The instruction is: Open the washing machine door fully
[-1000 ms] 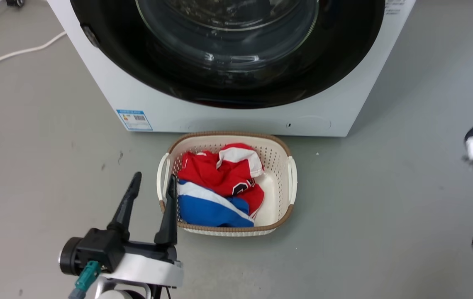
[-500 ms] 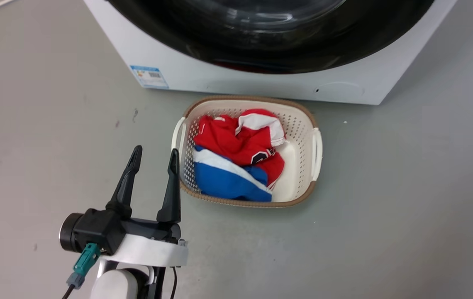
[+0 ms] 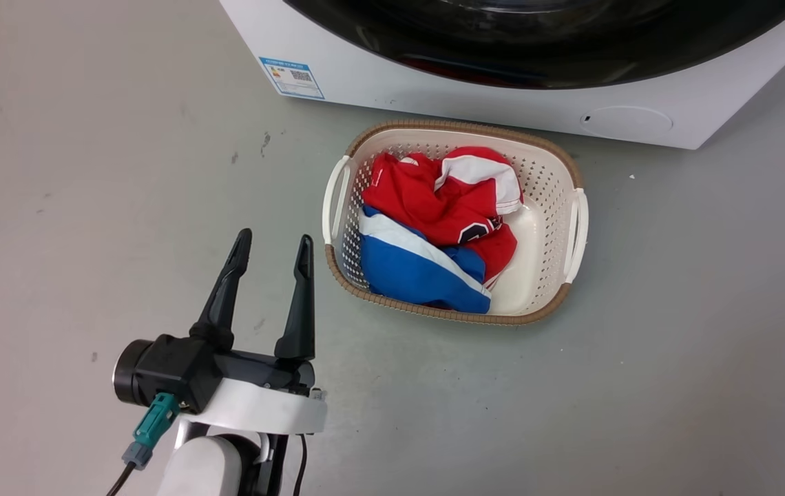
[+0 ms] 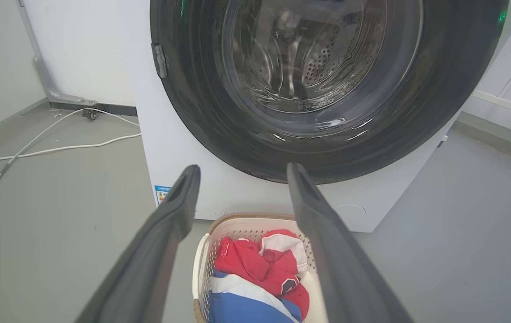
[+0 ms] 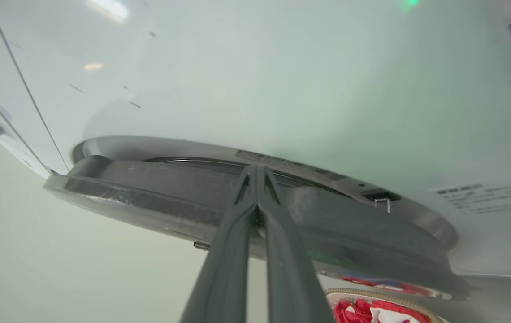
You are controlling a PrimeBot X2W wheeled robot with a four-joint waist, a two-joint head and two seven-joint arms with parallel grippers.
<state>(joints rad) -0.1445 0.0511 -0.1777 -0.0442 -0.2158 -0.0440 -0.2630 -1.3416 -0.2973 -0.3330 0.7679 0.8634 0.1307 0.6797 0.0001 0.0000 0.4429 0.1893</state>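
Observation:
The washing machine (image 3: pixel 503 103) is a white box at the top of the head view. Its door (image 3: pixel 537 48) shows there as a glossy black rim. In the left wrist view the door (image 4: pixel 219 134) faces me, clear glass bulging over the steel drum. My left gripper (image 3: pixel 275 241) hovers open over the floor, left of the basket, with nothing between its fingers. The right wrist view looks along the machine's white front (image 5: pixel 282 89). There my right gripper (image 5: pixel 255 172) is shut, its tips at the seam behind the door's rim (image 5: pixel 148 188). I cannot tell whether they touch.
A white laundry basket (image 3: pixel 575 227) holding red, white and blue clothes (image 3: pixel 434 227) stands on the grey floor right before the machine. A white cable (image 4: pixel 58 148) lies on the floor to the left. A wall and a skirting board (image 4: pixel 502 101) run to the right.
The head camera has moved, so the machine and basket sit higher and further right in the picture. The right gripper has left that view's right edge. The left gripper stays open.

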